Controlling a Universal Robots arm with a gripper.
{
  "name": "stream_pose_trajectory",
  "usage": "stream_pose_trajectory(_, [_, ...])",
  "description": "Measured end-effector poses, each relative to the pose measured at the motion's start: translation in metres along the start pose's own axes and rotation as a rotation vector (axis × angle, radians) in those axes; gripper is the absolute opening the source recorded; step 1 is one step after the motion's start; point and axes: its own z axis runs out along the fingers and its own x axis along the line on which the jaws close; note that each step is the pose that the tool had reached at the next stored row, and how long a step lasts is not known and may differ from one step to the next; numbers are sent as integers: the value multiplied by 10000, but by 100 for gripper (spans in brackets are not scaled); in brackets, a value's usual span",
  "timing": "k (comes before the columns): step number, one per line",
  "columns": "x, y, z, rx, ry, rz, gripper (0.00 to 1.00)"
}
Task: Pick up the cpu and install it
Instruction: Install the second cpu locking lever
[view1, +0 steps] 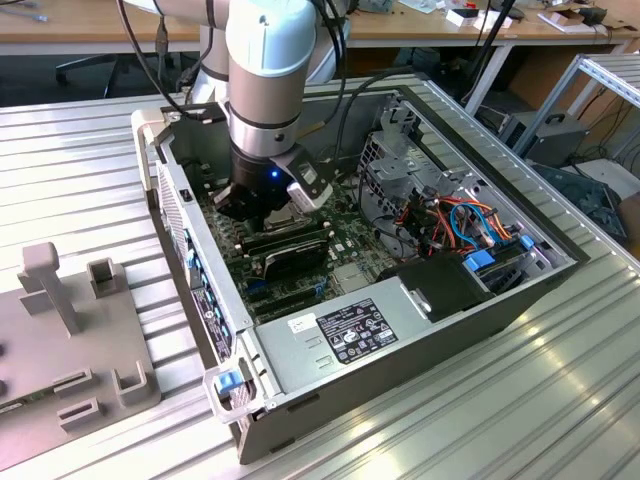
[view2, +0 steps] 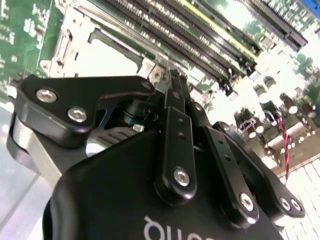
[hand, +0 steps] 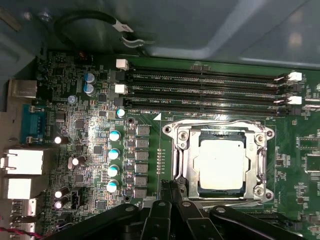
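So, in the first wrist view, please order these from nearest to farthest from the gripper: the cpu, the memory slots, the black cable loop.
1. The cpu, in its socket frame just beyond the gripper.
2. The memory slots, past the socket.
3. The black cable loop, on the case wall beyond the board.

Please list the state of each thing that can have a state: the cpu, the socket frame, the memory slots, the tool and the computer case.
cpu: lying flat inside the socket.
socket frame: around the cpu.
memory slots: four, empty.
tool: shut, holding nothing, next to the socket.
computer case: side open, lying on the table.
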Motion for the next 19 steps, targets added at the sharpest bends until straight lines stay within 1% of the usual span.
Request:
stream_pose_trajectory(2, [-4, 5, -44, 2, 1, -1, 11])
stream_pose_trajectory(6, [-4, 5, -48, 3, 1, 0, 11])
stream_pose_trajectory(8, [-33, 4, -47, 5, 3, -1, 11])
stream_pose_trajectory(11, [-126, 0, -39, 4, 2, 1, 11])
stream_pose_trajectory(13, [-196, -3, -33, 2, 4, -1, 11])
stream_pose_trajectory(14, [-246, -5, -29, 3, 6, 1, 11])
stream_pose_trajectory(15, [-276, -7, -27, 3, 6, 1, 11])
stream_pose_trajectory(17, [-326, -9, -23, 2, 8, -1, 11])
stream_pose_trajectory(19, [-360, -10, -21, 3, 13, 1, 11])
